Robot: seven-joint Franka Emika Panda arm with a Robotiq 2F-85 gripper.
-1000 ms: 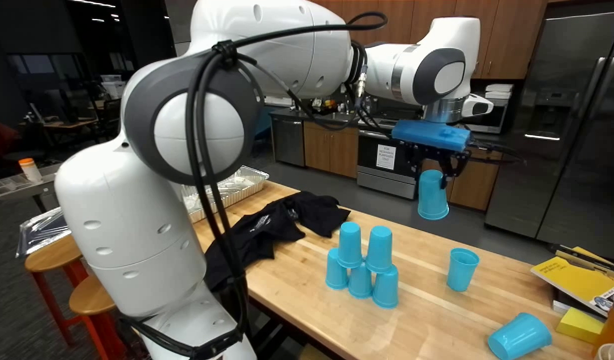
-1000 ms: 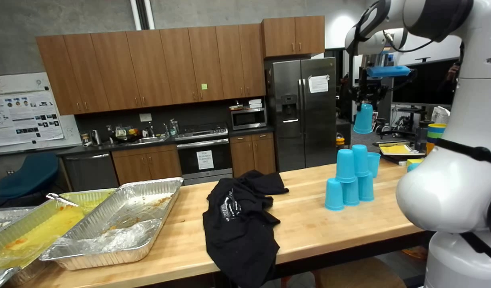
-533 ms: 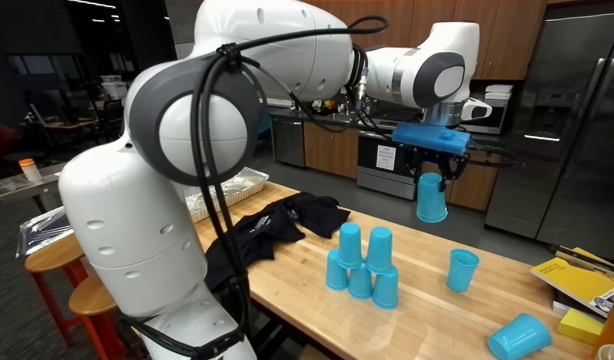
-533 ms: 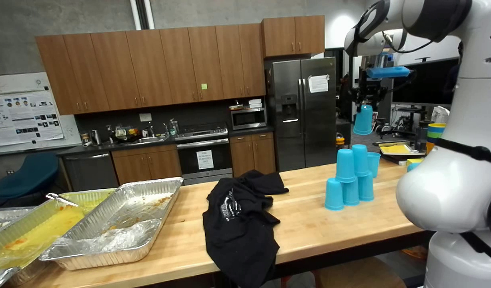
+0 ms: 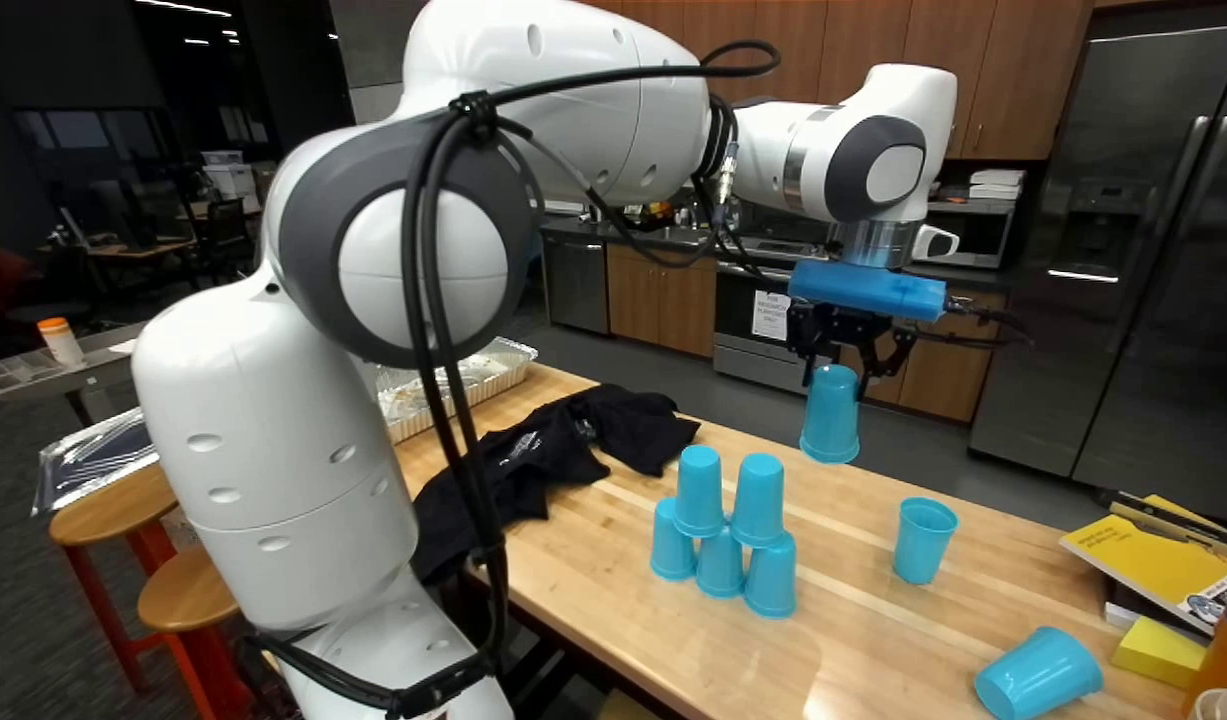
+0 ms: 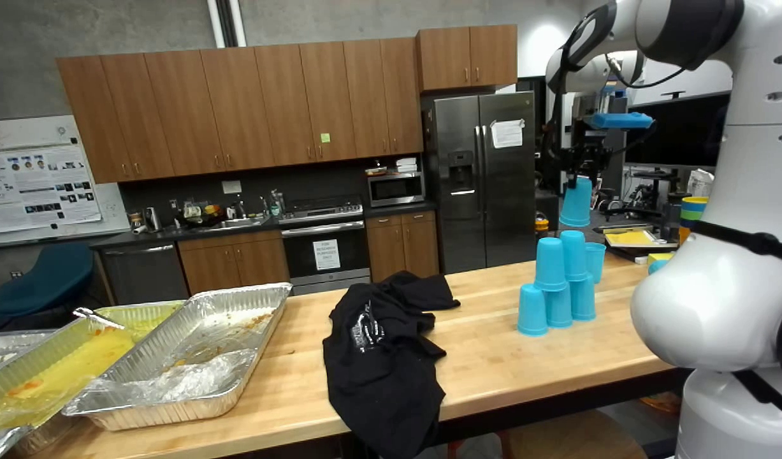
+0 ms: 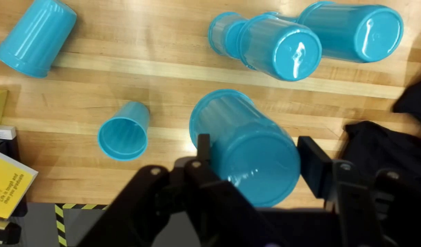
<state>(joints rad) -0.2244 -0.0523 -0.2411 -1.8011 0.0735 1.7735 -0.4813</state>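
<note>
My gripper [image 7: 254, 152] is shut on a blue plastic cup [image 7: 258, 168], one finger on each side near its base. In both exterior views the held cup [image 5: 830, 415] [image 6: 576, 202] hangs upside down, slightly tilted, in the air above the wooden table. Near it stands a two-level stack of upside-down blue cups: three below, and two on top [image 5: 700, 490] [image 5: 758, 498]. The stack also shows in the wrist view [image 7: 279, 48]. An upright blue cup [image 5: 923, 540] stands apart from the stack; it shows in the wrist view [image 7: 123, 137] with its opening visible.
Another blue cup [image 5: 1038, 672] lies on its side by a yellow block [image 5: 1160, 650]. A yellow book [image 5: 1163, 560] lies at the table's end. A crumpled black shirt [image 6: 391, 357] lies beyond the stack, then foil trays [image 6: 193, 357]. The wooden table [image 6: 486, 363] bears all these.
My gripper and the held cup have moved down and closer to the stack, leftward in an exterior view, and the gripper has turned a little. The other cups have not moved.
</note>
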